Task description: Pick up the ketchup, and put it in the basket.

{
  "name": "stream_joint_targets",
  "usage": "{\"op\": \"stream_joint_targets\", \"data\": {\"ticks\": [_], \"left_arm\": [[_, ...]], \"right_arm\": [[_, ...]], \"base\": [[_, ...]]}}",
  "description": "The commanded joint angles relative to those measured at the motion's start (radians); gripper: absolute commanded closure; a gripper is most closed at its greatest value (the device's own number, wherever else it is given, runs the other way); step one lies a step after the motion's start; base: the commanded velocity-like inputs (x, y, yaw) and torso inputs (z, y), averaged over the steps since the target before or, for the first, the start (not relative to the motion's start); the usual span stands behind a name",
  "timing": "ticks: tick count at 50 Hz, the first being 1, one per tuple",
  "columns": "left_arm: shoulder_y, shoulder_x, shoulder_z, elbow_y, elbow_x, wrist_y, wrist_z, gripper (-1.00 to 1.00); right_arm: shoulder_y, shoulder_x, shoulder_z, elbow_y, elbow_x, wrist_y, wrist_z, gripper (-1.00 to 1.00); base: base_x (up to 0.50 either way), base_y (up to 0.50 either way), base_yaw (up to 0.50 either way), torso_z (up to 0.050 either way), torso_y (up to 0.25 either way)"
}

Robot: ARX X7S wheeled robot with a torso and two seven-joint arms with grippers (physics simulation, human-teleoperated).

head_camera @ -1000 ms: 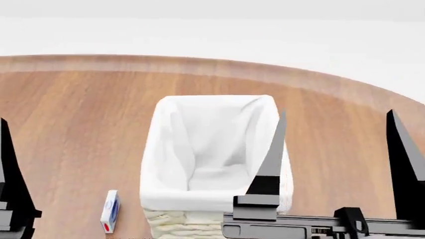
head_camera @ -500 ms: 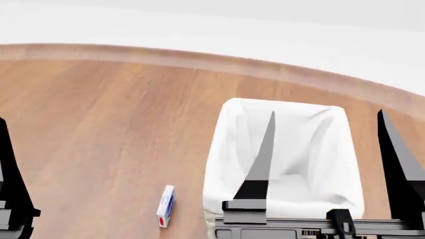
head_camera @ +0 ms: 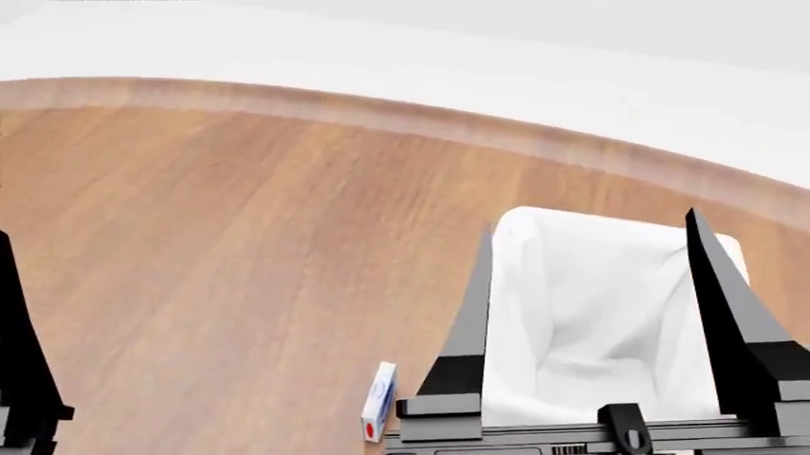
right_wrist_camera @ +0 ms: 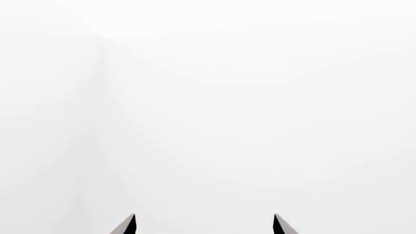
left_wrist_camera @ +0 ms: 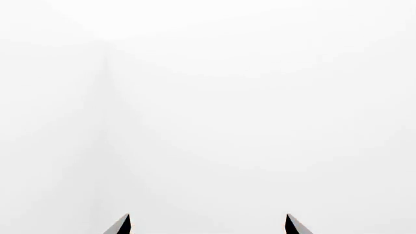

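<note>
The ketchup is out of view in every frame. The basket (head_camera: 532,284), cream wicker with a white cloth liner, stands on the wooden table (head_camera: 228,237) at the right of the head view. My right gripper (head_camera: 590,219) is raised in front of it, open, with nothing between its fingers. Of my left gripper, only one dark finger (head_camera: 15,360) shows at the left edge of the head view. Both wrist views face a blank white wall: the left gripper (left_wrist_camera: 207,215) and the right gripper (right_wrist_camera: 204,215) each show two fingertips wide apart and nothing between them.
A small white and blue box (head_camera: 377,403) with a red dot lies on the table just left of the basket. The table's curved far edge (head_camera: 379,114) runs across the back, with a white wall behind it.
The head view has swung left: the basket and the small box have slid rightward in the picture. Both grippers stay open and hold nothing.
</note>
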Motion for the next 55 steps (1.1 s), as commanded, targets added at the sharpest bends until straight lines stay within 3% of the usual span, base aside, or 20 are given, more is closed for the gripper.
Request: {"op": "stream_joint_targets", "data": {"ticks": [1,5,8,36,45,52,55], "left_arm": [[0.035,0.005,-0.004,-0.031,0.01,0.07,0.019,-1.0],[-0.001,-0.006,-0.017,-0.004,-0.034,0.014,-0.006,-1.0],[0.031,0.002,0.0,-0.034,0.009,0.067,0.015,-1.0],[0.03,-0.007,0.008,-0.033,0.02,0.073,0.002,-1.0],[-0.017,-0.026,0.002,0.016,-0.021,-0.008,-0.033,-1.0],[0.025,-0.021,0.023,-0.019,0.029,0.062,-0.011,-1.0],[-0.013,-0.031,0.006,0.013,-0.024,0.006,-0.035,-1.0]], "right_arm": [[0.0,0.007,-0.015,0.01,0.004,-0.032,-0.005,-1.0],[0.001,0.011,-0.016,0.011,0.006,-0.036,-0.003,-1.0],[0.006,0.012,-0.018,0.009,0.011,-0.034,-0.001,-1.0],[0.014,0.028,-0.039,0.018,0.017,-0.052,0.01,-1.0],[0.024,0.03,-0.048,0.016,0.021,-0.042,0.017,-1.0],[0.025,0.034,-0.057,0.017,0.017,-0.047,0.017,-1.0],[0.028,0.035,-0.059,0.016,0.018,-0.046,0.019,-1.0]], "base": [[0.0,0.0,0.0,0.05,0.0],[0.0,0.0,0.0,0.05,0.0],[0.0,0.0,0.0,0.05,0.0],[0.0,0.0,0.0,0.05,-0.001],[0.0,0.0,0.0,0.044,-0.166],[0.0,0.0,0.0,0.042,-0.188],[0.0,0.0,0.0,0.042,-0.188]]}}
